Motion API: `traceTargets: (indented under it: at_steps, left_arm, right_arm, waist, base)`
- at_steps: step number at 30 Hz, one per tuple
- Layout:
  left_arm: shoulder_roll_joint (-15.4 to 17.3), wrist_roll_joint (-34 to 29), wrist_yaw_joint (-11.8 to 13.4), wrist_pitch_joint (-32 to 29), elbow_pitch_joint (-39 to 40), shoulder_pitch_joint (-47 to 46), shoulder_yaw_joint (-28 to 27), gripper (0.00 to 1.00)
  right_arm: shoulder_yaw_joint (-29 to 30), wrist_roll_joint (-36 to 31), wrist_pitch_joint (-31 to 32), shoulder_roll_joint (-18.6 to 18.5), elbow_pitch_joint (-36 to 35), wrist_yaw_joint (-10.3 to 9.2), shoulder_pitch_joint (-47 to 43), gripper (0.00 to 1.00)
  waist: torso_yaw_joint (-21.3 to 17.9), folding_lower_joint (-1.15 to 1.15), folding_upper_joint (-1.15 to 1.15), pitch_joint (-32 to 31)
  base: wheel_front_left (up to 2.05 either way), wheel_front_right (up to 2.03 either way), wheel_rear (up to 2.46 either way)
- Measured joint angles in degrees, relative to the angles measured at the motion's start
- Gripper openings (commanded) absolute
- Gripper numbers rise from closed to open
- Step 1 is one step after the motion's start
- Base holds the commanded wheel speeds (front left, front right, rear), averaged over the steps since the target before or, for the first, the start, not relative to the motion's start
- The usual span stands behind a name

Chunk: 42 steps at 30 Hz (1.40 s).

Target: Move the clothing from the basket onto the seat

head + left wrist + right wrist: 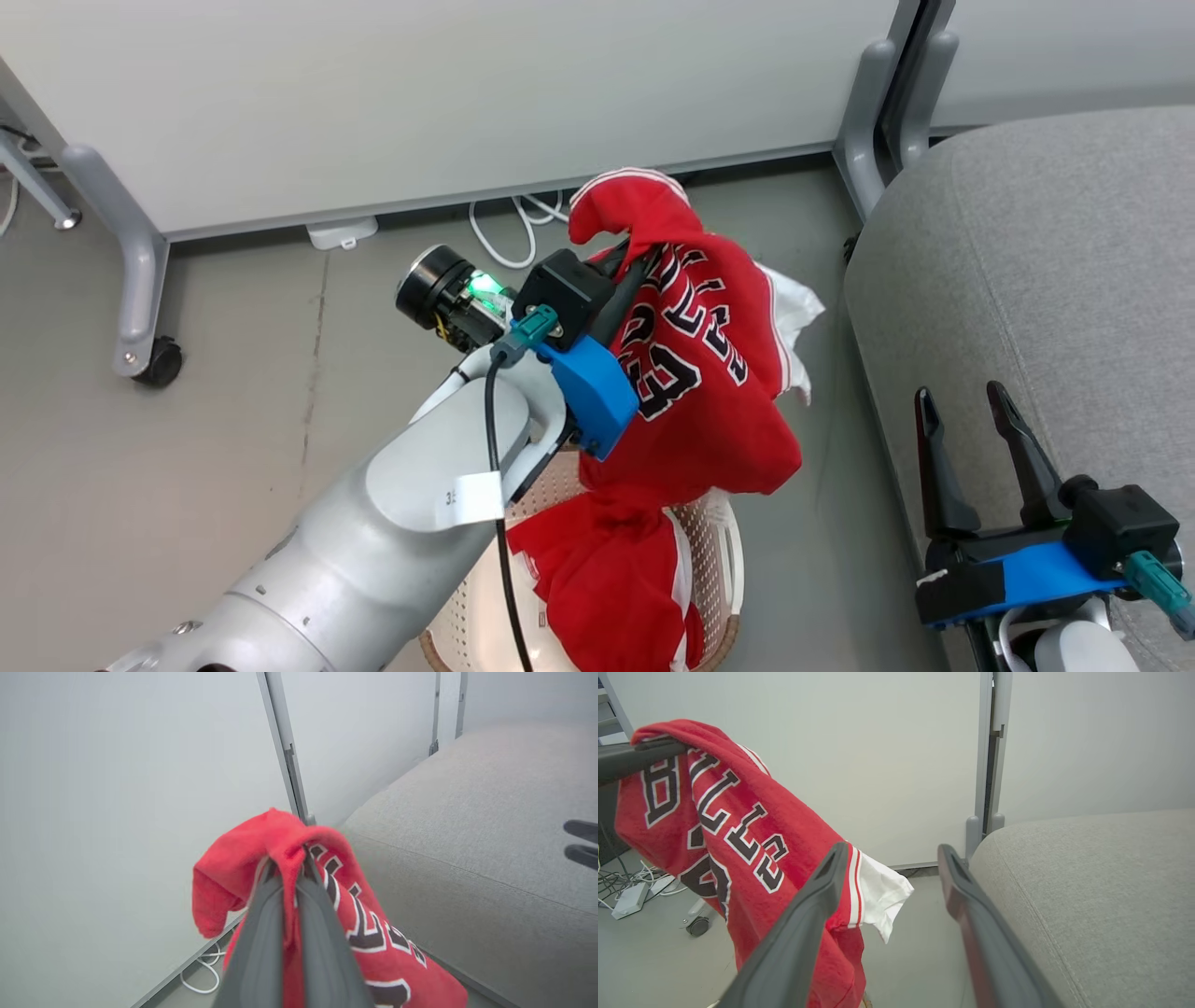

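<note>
A red jersey (709, 373) with black white-edged lettering hangs in the air above the basket (724, 551); my left gripper (642, 261) is shut on a fold near its top. Along the left wrist view, the left gripper (286, 863) pinches the jersey (373, 947). More red clothing (607, 579) with white trim lies in the cream perforated basket, right under the hanging jersey. The grey seat (1046, 280) fills the right side. My right gripper (966, 401) stands open at the seat's front edge, holding nothing. Between the right gripper's (892, 858) spread fingers I see the jersey's edge and the floor.
White partition panels (448, 93) on grey legs with a caster (161, 364) stand behind the basket. White cables (509, 229) and a small white box (342, 231) lie on the grey floor by the panel foot. A gap of floor separates basket and seat.
</note>
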<state>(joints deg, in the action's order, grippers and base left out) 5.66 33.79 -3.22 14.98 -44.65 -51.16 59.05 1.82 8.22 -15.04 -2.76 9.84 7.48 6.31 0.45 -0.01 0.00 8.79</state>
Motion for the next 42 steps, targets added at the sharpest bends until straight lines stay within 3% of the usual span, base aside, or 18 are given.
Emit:
traceTargets:
  at_steps: [11, 30, 42]
  left_arm:
    - [0.8, -3.24, 0.73, 0.01, 9.18, 3.92, -6.12, 0.0]
    - [1.88, -3.98, 1.16, -0.34, 14.64, 6.19, -5.66, 0.0]
    - [2.46, -3.64, 1.66, -0.75, 14.86, 6.16, -5.22, 0.0]
  right_arm:
    - [0.92, 0.43, 0.0, 0.0, 0.51, 0.0, -3.58, 1.0]
    - [0.43, 0.6, 0.0, -0.01, 0.24, 0.0, -5.93, 1.0]
    - [-6.14, -0.52, 0.0, 0.0, -3.44, 0.0, -2.68, 1.0]
  waist:
    - [-0.28, 0.0, 0.0, -4.82]
    - [0.73, 0.01, 0.0, -7.85]
    - [0.78, 0.01, 0.0, -6.74]
  base:
    - [0.0, 0.0, 0.0]
    - [0.0, 0.0, 0.0]
    - [0.0, 0.0, 0.0]
